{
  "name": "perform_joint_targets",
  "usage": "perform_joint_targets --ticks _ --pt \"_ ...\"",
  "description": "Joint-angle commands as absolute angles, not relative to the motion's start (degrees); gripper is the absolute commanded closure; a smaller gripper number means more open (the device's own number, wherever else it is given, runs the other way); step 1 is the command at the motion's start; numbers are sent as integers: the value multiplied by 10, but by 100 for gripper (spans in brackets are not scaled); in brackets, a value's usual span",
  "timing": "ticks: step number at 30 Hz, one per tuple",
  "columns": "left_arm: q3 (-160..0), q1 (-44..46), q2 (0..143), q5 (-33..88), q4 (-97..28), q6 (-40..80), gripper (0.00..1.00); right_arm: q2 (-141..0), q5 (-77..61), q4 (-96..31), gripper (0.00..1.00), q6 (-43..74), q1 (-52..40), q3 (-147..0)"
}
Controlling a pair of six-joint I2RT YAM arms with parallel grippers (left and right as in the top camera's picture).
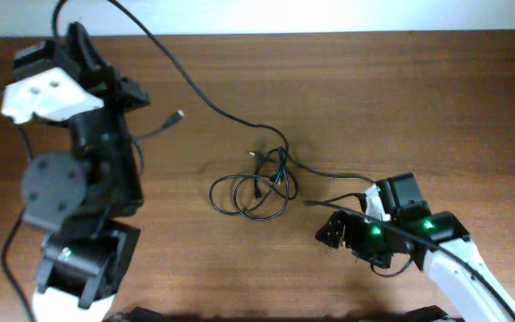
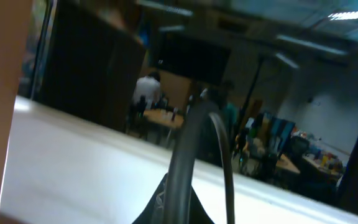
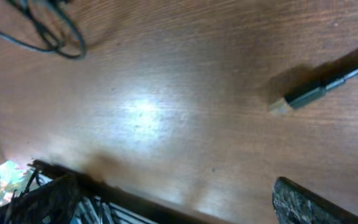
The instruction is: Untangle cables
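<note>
The cables lie as a loose knot of thin black loops at the table's middle. One strand runs up and left off the far edge. One short end with a metal plug lies near the left arm. Another plug end lies just left of my right gripper. In the right wrist view that plug lies on the wood ahead of the wide-open, empty right gripper, and part of the coil shows at top left. My left gripper is folded back at far left; its fingers cannot be made out.
The wooden table fills the view. The left arm's bulky body covers the table's left side. The left wrist view looks out across the room, with a thick black cable held in the left gripper across it.
</note>
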State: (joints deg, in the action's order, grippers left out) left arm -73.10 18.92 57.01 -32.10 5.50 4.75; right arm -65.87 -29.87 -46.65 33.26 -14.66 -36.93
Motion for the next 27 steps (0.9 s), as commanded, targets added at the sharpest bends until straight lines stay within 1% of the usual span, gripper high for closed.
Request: perform_joint_targets --ticks 1,4,6,10,14,17,21,24,26,27 --pt "-778 186 532 -337 39 -49 100 -709 -293 -464 1 335 -146 -365" --pt "-778 186 534 -496 40 -49 100 -752 -293 -464 1 335 -146 -365" --pt "-778 175 544 -559 56 -49 100 -773 -293 -466 1 335 -146 -365" --pt "-778 143 581 -503 12 -48 100 -786 -294 -462 2 335 -146 -365" --pt "-778 109 660 -435 -2 -48 100 -786 -293 -460 2 335 -146 -365" --pt "-778 80 723 -384 -51 -15 100 -787 -270 -460 1 335 -146 -365" --pt "-778 32 753 -366 -58 -3 100 -787 -260 -460 2 335 -146 -365" --pt "-778 -18 753 -364 -107 76 100 -787 -260 -460 2 335 -146 -365" --pt "-778 -51 755 -315 -161 117 100 -787 -260 -460 2 335 -146 -365" --pt "-778 -66 758 -271 -183 127 100 -787 -260 -460 2 335 -146 -365"
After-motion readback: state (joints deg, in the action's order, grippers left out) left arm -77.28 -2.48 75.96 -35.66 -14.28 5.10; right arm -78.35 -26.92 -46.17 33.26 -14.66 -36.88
